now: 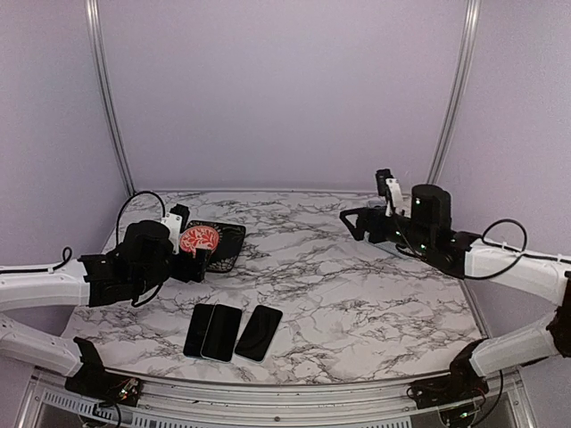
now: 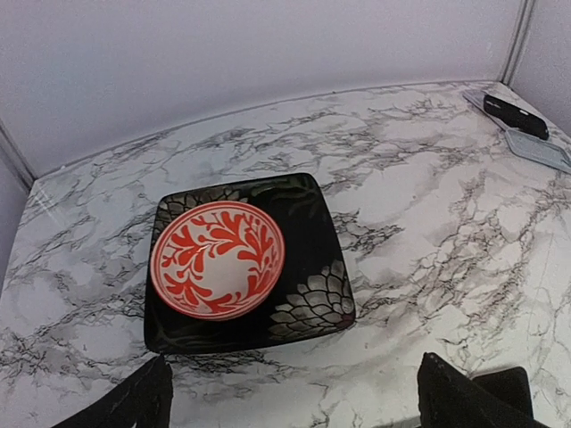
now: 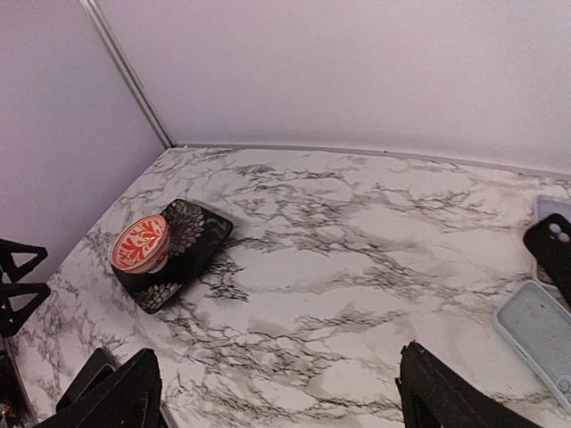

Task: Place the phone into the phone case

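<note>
Nothing is in hand yet. I'm at the very start, with a phone to pick before anything else.

Closest to the arm bases, three phones (image 1: pixel 221 332) lie flat in a row on the bench (image 1: pixel 357 303). They are behind my left gripper (image 2: pixel 296 383) and to its right, and only partly in both wrist views. The two on the left touch along their edges. The right-hand phone (image 1: pixel 259 333) lies just beside them with a sliver of gap, so I judge it the easiest to take.

The left gripper hangs empty, fingers spread wide over bare marble. Straight ahead of it sits a black plate (image 2: pixel 308 303) carrying a red-and-white bowl (image 2: pixel 217 259). That pair is clutter. It doesn't block the way back to the phones, but I'd keep a swing clear of it.

My right gripper (image 3: pixel 277 379) is likewise spread wide and holds nothing. Off to its right, at the edge of its wrist view, lies a pale case (image 3: pixel 535 325), with a black case (image 3: pixel 551 245) just beyond it. Both are cut off by the frame, and from above the right arm hides them.

Next I need to draw a gripper back over the phones and come down on the separate one. It's thin and flat, so getting hold of an edge looks like the hard part.
</note>
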`<control>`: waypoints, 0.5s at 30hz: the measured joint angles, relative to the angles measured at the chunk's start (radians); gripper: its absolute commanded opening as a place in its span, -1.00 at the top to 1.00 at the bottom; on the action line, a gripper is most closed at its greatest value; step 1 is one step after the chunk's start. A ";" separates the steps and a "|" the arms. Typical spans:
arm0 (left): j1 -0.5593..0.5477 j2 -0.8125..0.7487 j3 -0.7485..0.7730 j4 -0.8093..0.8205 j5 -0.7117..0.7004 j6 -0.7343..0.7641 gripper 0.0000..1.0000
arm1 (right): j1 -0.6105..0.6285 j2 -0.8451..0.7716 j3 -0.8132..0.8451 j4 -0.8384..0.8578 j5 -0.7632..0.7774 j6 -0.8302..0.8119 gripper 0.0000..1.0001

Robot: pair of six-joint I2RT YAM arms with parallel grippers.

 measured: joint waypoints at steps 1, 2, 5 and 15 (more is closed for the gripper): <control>-0.009 0.016 0.028 -0.025 0.029 0.011 -0.88 | 0.052 0.056 0.077 -0.052 0.026 -0.024 -0.67; -0.018 0.030 0.051 -0.050 0.053 0.018 -0.87 | 0.109 0.127 0.181 -0.139 0.068 -0.050 -0.62; -0.042 0.070 0.109 -0.128 0.119 0.018 -0.86 | 0.186 0.285 0.373 -0.316 0.164 -0.090 -0.60; -0.072 0.155 0.126 -0.239 0.169 0.007 -0.87 | -0.062 0.684 0.669 -0.760 0.281 -0.194 -0.64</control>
